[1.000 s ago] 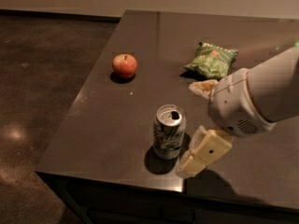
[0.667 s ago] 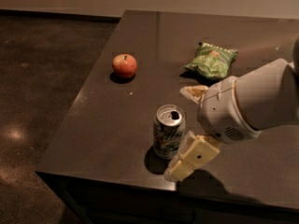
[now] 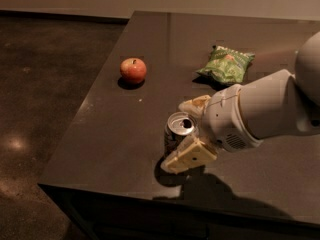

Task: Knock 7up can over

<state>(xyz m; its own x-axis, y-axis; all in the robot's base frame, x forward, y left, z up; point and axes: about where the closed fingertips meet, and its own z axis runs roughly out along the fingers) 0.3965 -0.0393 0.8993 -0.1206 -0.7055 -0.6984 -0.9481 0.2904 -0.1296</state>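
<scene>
1. Camera view, layout: dark worktop [image 3: 265, 31] carrying three things. The apple [image 3: 133, 70] is toward the far floor-side edge, the green chip bag [image 3: 226, 64] is further in, and the 7up can [image 3: 180, 125] is close to the near edge, well apart from both.
2. Camera view, can: it stands upright with its long axis vertical. The pull-tab top faces up and looks opened. Its shadow pools at the base on the near side. Not tipped yet.
3. Camera view, hand [image 3: 175, 136]: it is down at can height, with the white forearm coming in from the worktop's inner side. The fingers are spread and straddle the can. One finger [image 3: 194, 104] is just behind the rim on the far side. The other is across the lower body on the near side.
4. Contact: the near finger looks to be touching the can wall. I can't tell about the far one. It reads as a loose bracket, not a pinch.
5. Key relation: the can sits between the fingers, out in front of the wrist, on the side toward the floor-side edge. Its axis is at right angles to the worktop, so any sideways sweep of the hand should load it above its base.
6. Step judgement: this is the approach/contact stage, and the knock itself is not done.
7. Next move needs: a lateral or rotating push high on the can, so it tips rather than slides.
8. Risk: the near edge is close. A knock that way could roll the can off the worktop. Tipping it toward the apple side leaves more bare surface.
</scene>
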